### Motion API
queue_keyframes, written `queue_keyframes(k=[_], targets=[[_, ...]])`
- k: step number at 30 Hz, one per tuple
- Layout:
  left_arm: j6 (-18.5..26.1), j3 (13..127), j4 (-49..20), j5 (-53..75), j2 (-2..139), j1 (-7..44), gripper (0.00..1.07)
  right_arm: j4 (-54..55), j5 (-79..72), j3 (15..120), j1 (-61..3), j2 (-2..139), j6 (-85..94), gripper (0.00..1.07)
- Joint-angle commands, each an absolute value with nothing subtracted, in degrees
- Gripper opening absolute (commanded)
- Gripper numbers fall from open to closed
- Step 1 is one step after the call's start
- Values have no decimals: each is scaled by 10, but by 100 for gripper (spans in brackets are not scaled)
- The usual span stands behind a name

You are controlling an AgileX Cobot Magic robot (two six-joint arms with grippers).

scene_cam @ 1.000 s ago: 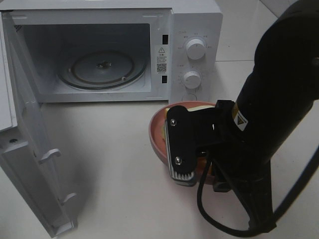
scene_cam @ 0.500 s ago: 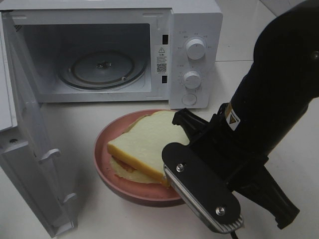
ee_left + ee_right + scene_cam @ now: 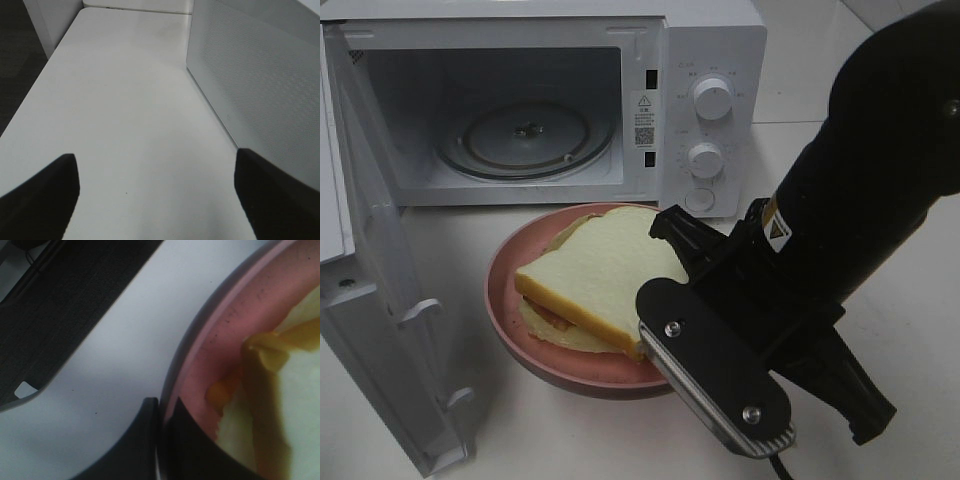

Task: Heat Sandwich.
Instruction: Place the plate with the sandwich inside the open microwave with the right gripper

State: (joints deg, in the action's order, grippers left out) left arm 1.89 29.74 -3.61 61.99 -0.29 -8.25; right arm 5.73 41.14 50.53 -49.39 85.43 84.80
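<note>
The sandwich (image 3: pixel 600 275), two thick pale slices with orange filling at the edge, lies on the round pink plate (image 3: pixel 505 310) in front of the open microwave (image 3: pixel 710 60). My right gripper (image 3: pixel 655 310) is shut on the plate's right rim. The right wrist view shows its dark fingers (image 3: pixel 161 420) pinching the pink rim (image 3: pixel 215 340), with the sandwich (image 3: pixel 300 405) beside them. I cannot tell whether the plate rests on the table. My left gripper (image 3: pixel 157 195) is open and empty above the white table (image 3: pixel 125 100); it does not show in the high view.
The microwave door (image 3: pixel 370 300) swings out at the left, close to the plate. The glass turntable (image 3: pixel 525 135) lies inside the cavity. Two knobs (image 3: pixel 712 97) are on the panel. A perforated grey wall (image 3: pixel 260 85) stands beside the left gripper.
My right gripper has carried the plate with the sandwich leftward, from below the control panel to in front of the cavity opening. The arm has turned, uncovering the sandwich.
</note>
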Motion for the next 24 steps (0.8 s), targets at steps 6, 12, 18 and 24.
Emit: queue_keyframes(k=[6, 12, 18, 24], targets=[[17, 295, -37, 612, -13, -80, 80, 38, 405, 519, -495, 861, 841, 0], [17, 295, -37, 612, -13, -80, 80, 12, 439, 575, -493, 907, 831, 0], [17, 295, -37, 612, -13, -80, 80, -3, 450, 627, -493, 944, 831, 0], [17, 295, -37, 612, -13, -80, 80, 0, 451, 702, -470, 998, 838, 0]])
